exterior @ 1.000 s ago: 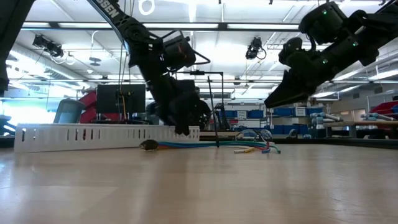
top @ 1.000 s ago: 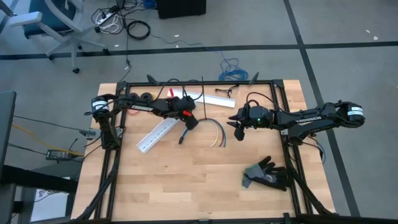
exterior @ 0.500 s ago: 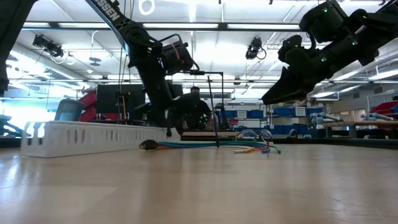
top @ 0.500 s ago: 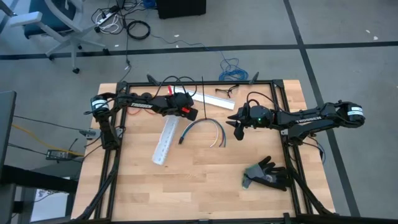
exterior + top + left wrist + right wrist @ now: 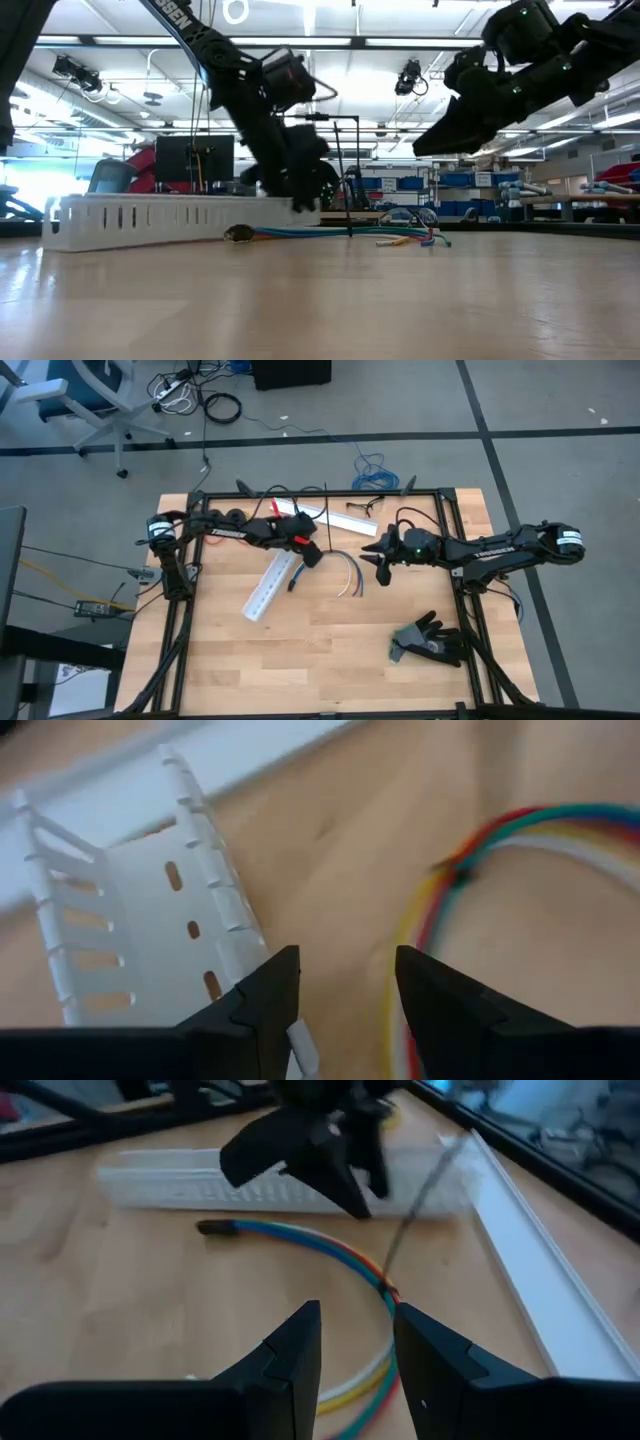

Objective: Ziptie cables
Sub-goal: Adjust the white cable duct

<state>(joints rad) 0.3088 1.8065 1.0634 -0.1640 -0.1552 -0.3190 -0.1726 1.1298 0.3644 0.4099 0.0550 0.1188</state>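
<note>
The cables [image 5: 340,566] lie in a curved bundle at mid-table, with blue, red, yellow and white strands [image 5: 500,830] [image 5: 330,1250]. The thin black ziptie [image 5: 425,1190] rises from the bundle where a dark band crosses it [image 5: 455,875]. In the high view the ziptie [image 5: 327,515] runs toward the far edge. My left gripper [image 5: 312,557] [image 5: 345,1005] is open and low over the table, between the white slotted duct [image 5: 270,585] and the cables. My right gripper [image 5: 383,570] [image 5: 358,1365] is open and hovers right of the cables, clear of the table [image 5: 425,150]. My left gripper has one finger [image 5: 255,1015] right beside the far end of the slotted duct [image 5: 225,970]. I cannot tell whether it touches the duct. The cables pass beside the other finger and are not between the two.
A black glove [image 5: 430,640] lies near the right near corner. A flat white strip [image 5: 335,520] lies beyond the cables near the far edge. Black frame rails [image 5: 455,560] border the table. Bare wood lies toward the near edge.
The duct has turned on the table. Its near end has swung toward the right while its far end has stayed by my left gripper. My left gripper drew back toward the far-left, then came back toward the cables.
</note>
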